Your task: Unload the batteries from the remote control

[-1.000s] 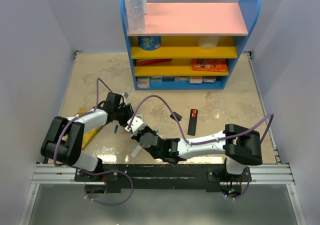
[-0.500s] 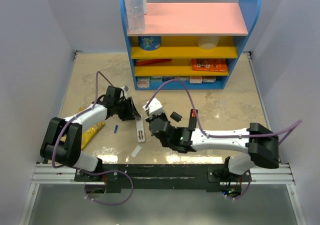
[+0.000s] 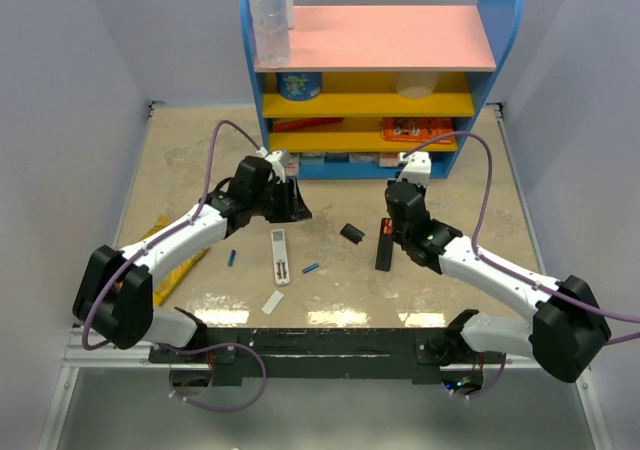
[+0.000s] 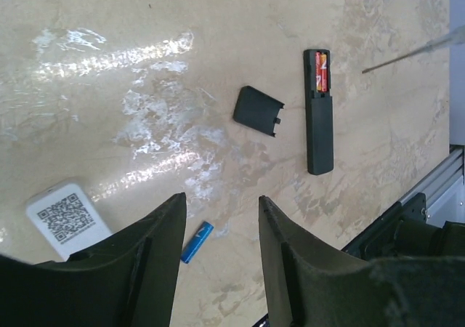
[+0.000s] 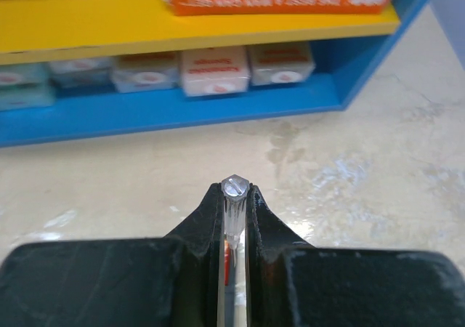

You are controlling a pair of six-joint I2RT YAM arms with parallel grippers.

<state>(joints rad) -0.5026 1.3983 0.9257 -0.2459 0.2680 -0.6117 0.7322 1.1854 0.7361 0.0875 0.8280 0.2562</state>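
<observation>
While the left claw (image 4: 220, 200) hangs released near a loose blue battery (image 4: 197, 241) toward the table's (image 3: 180, 150) near edge, the right claw (image 5: 234, 196) clenches a thin clear stick (image 5: 234, 184); a careless pry could flick the red batteries (image 4: 321, 73) seated in the black remote (image 4: 318, 134) away.

— What do we have around us?
— Pale walls (image 3: 60, 80) on 3 sides of a beige marbled table (image 3: 180, 150).
— And furniture?
— We see 1 blue shelf unit (image 3: 507, 30) at the table's far edge, with a pink top (image 3: 400, 38) and 2 yellow shelves (image 3: 370, 103). Light glares off the tabletop near its near edge, just beyond the metal rail (image 3: 560, 347).
</observation>
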